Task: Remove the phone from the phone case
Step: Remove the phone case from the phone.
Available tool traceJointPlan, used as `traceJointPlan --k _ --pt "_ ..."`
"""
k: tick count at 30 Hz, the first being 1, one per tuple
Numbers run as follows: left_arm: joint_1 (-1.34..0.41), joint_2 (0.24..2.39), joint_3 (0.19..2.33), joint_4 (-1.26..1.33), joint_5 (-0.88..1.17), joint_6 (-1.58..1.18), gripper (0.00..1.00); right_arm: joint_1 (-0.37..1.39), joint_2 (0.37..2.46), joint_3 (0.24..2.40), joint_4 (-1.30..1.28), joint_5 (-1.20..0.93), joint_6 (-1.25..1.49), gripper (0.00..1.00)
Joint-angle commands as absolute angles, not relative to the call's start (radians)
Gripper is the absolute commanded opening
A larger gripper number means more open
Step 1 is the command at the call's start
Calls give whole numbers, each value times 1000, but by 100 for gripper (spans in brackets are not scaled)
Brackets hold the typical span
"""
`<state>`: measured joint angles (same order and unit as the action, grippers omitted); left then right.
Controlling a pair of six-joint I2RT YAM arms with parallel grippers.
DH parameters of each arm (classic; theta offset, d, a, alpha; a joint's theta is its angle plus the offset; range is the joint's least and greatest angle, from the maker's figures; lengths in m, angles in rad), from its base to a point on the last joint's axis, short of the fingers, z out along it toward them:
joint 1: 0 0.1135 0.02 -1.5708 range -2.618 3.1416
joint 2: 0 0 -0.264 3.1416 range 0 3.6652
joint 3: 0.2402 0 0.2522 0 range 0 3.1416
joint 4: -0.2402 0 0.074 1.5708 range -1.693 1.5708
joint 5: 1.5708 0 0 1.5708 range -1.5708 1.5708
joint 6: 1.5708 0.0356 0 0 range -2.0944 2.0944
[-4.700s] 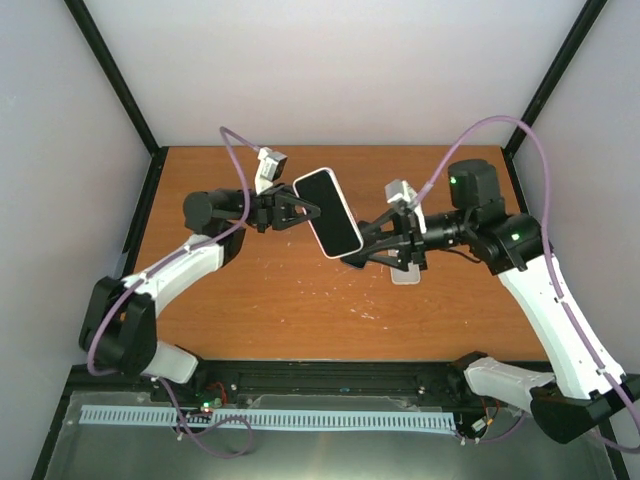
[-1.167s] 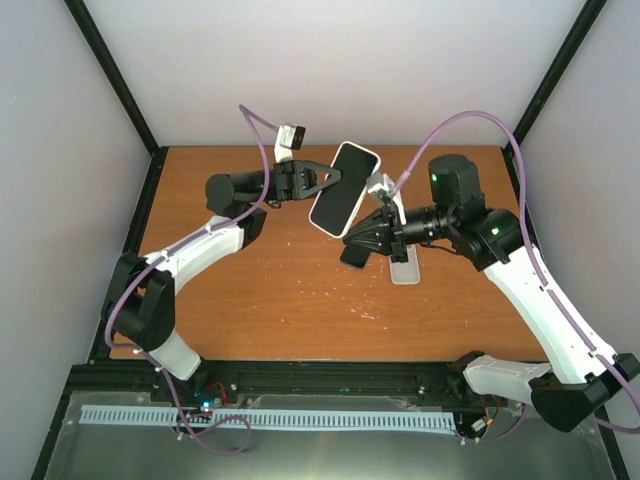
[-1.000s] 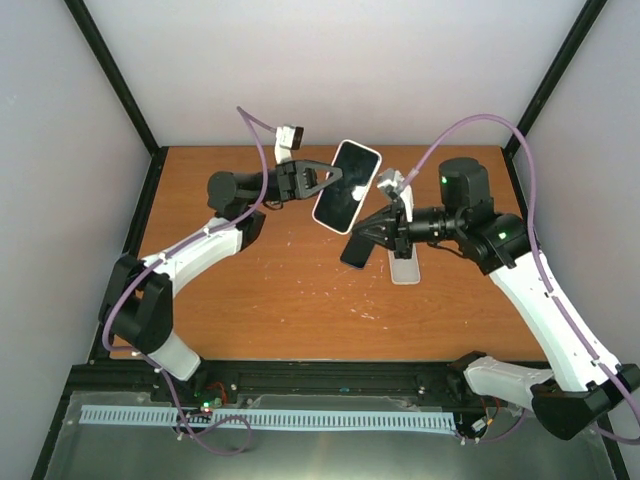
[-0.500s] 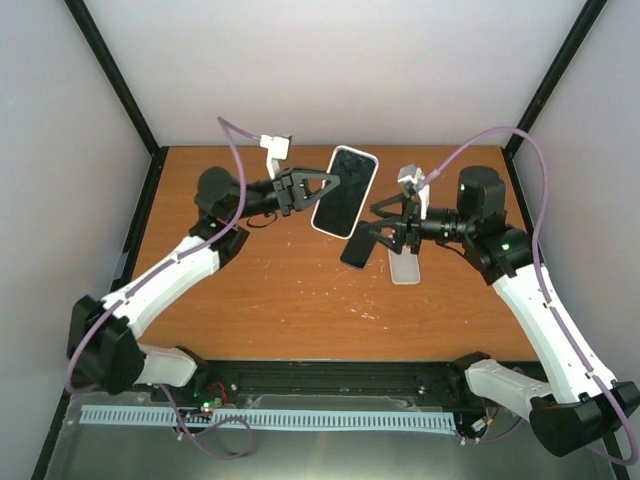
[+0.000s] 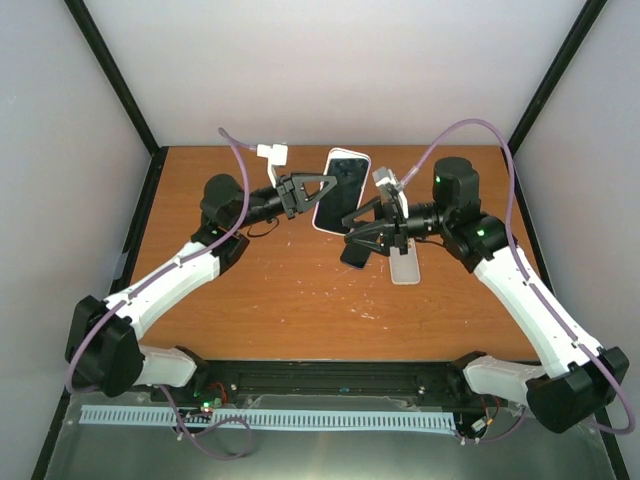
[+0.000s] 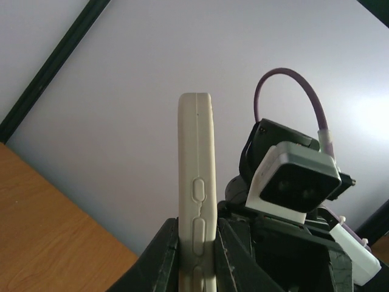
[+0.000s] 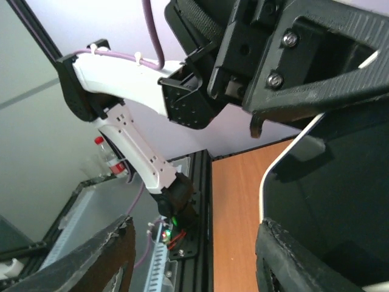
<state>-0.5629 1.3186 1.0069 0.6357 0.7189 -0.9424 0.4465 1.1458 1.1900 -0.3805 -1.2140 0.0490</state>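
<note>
The phone (image 5: pixel 339 190), dark screen facing up, sits inside its white phone case (image 6: pixel 197 152) and is held up in the air above the back of the table. My left gripper (image 5: pixel 322 188) is shut on the case's long edge; the left wrist view shows both fingers (image 6: pixel 164 255) pressed on its sides by the buttons. My right gripper (image 5: pixel 356 228) stands open at the phone's near end. In the right wrist view the phone's screen (image 7: pixel 340 194) lies behind one finger (image 7: pixel 304 261), and the gap between the jaws holds nothing.
On the orange table (image 5: pixel 250 290), under the right gripper, lie a dark flat item (image 5: pixel 351 256) and a pale flat item (image 5: pixel 405 267). Black frame posts (image 5: pixel 120 85) and pale walls close in the back and sides.
The right gripper is open as before and has moved in toward the phone's near end. The left arm has swung the cased phone slightly right and more upright.
</note>
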Motion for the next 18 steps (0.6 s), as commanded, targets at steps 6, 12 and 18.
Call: traceJointPlan --k 6,12,18 --pt "-565 1266 1037 646 640 -917 0 433 1135 1245 -361 -1092 84 48" --pt "-565 1210 1022 631 602 -901 0 375 1072 1224 -428 -918 92 82" --pt "-565 1240 1007 714 638 -958 0 393 1186 1195 -378 -1081 150 80"
